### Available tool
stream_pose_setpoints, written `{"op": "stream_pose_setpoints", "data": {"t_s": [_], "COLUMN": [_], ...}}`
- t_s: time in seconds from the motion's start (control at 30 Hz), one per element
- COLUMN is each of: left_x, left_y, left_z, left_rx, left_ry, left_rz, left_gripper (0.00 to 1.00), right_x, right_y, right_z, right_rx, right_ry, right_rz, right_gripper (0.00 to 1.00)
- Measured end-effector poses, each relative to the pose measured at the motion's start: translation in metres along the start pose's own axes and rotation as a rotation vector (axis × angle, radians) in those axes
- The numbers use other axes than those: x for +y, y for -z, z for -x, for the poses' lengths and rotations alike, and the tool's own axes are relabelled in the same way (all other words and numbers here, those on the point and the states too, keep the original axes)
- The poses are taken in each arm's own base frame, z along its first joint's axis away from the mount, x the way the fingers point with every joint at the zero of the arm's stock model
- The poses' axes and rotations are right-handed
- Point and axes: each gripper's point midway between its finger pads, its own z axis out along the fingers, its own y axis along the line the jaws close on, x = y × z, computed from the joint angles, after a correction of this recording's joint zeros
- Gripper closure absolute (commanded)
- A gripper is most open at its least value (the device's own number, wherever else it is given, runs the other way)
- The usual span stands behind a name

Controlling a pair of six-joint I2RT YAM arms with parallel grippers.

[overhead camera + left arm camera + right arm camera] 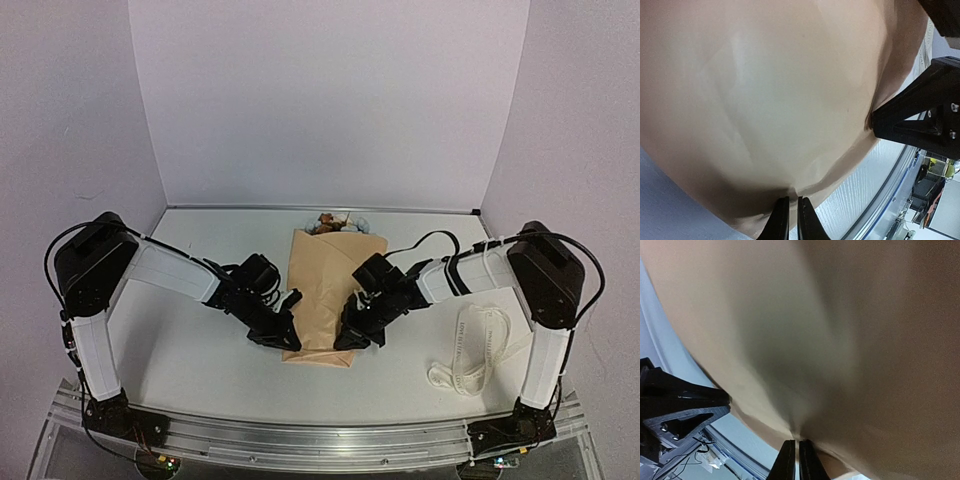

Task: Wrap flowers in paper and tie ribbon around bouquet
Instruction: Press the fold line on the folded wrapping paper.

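The peach-tan paper [322, 285] lies folded lengthwise in the middle of the table. The flowers [335, 222] peek out of its far end; only a few brown and pale blooms show. My left gripper [289, 339] sits at the paper's near left edge, and in the left wrist view my left gripper [793, 204] is shut on a pinch of the paper [765, 90]. My right gripper [349, 337] is at the near right edge, and the right wrist view shows my right gripper [797, 444] shut on a fold of the paper [815, 330]. The ribbon [478, 348] lies loose at the right.
The ribbon loops near the right arm's base, close to the table's metal front rail [320, 440]. White walls close in the back and sides. The two grippers face each other across the paper's near end, a hand's width apart.
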Motion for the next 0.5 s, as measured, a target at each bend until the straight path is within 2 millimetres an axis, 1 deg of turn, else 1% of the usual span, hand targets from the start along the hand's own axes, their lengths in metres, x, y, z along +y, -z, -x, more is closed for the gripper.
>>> {"op": "stream_pose_setpoints", "data": {"t_s": [0.1, 0.23, 0.33, 0.43, 0.5], "left_x": [-0.001, -0.003, -0.003, 0.0, 0.003], "left_y": [0.0, 0.001, 0.003, 0.006, 0.005], "left_z": [0.0, 0.002, 0.006, 0.013, 0.022], "left_rx": [0.003, -0.003, -0.011, -0.022, -0.031], "left_ry": [0.013, 0.021, 0.037, 0.05, 0.06], "left_rz": [-0.007, -0.022, -0.037, -0.04, -0.042], "left_gripper": [0.91, 0.86, 0.85, 0.85, 0.85], "right_x": [-0.009, -0.01, -0.011, -0.011, -0.011], "right_y": [-0.003, -0.006, -0.008, -0.008, -0.008], "right_z": [-0.003, -0.003, -0.003, -0.003, -0.003], "right_rx": [0.01, 0.012, 0.014, 0.014, 0.015], "right_ry": [-0.011, -0.011, -0.011, -0.007, -0.005], "right_rz": [-0.016, -0.015, -0.015, -0.013, -0.013], "right_gripper": [0.97, 0.97, 0.97, 0.97, 0.97]}}
